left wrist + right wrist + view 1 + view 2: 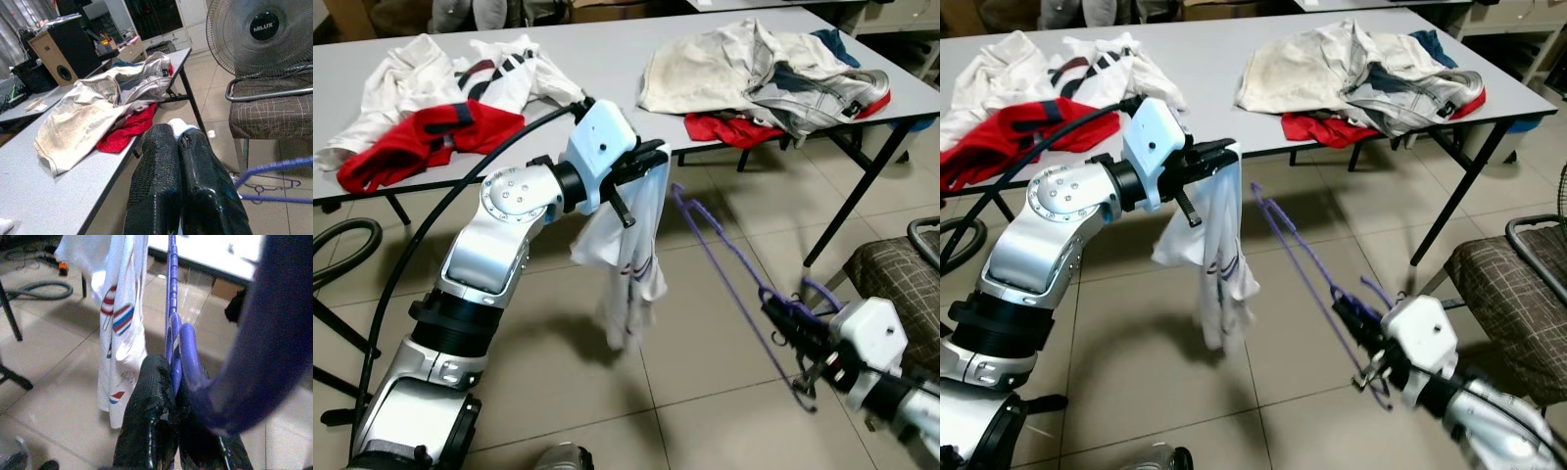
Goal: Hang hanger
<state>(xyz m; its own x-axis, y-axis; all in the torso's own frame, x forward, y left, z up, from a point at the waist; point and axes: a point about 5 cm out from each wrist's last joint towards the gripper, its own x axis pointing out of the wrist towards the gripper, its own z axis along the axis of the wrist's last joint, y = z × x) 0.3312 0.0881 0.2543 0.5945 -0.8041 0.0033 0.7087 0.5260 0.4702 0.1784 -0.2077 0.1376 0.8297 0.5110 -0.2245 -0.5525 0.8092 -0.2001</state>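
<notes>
Right gripper (783, 323) low near chair (891, 279), fingers clamped on purple hanger (724, 269); hanger slants up toward left gripper (641, 162), pinched tight on hanging white garment (626, 259). Beyond, desk (607, 54) with clothes heaps along front edge.

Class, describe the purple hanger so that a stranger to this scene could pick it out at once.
Start at the long grey table strewn with clothes, then look down to the tiled floor in front of it. Beside the white garment dangling from the left gripper, the right gripper holds a thin purple hanger. It is the only purple, wire-thin thing among cloth.
</notes>
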